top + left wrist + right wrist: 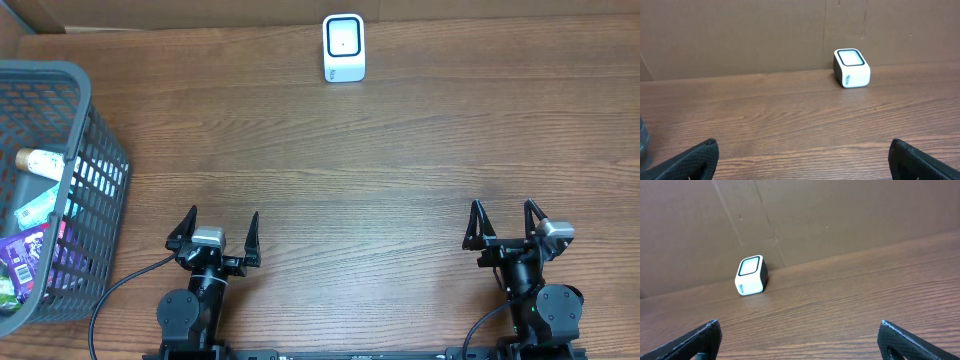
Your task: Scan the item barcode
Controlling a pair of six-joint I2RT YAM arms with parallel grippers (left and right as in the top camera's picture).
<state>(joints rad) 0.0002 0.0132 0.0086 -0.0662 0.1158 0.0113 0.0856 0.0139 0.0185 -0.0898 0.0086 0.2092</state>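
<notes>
Left gripper (223, 213) well short of scanner (343, 47)

Scanner (343, 47) (851, 67) (751, 275): small white box with rounded corners. Window with dark frame on sloped upper face, small blue print on side. Stands upright at far edge of table (400, 180), about middle, close to cardboard wall (740, 35). Nothing touches it.

Items: all inside grey basket (100, 190) at left edge of table, well apart from scanner. Pale cylinder (40, 162) lies on its side on top. Teal packet (35, 210) below it. Purple packet (25, 250) nearer to front. Barcodes too small to see.
</notes>
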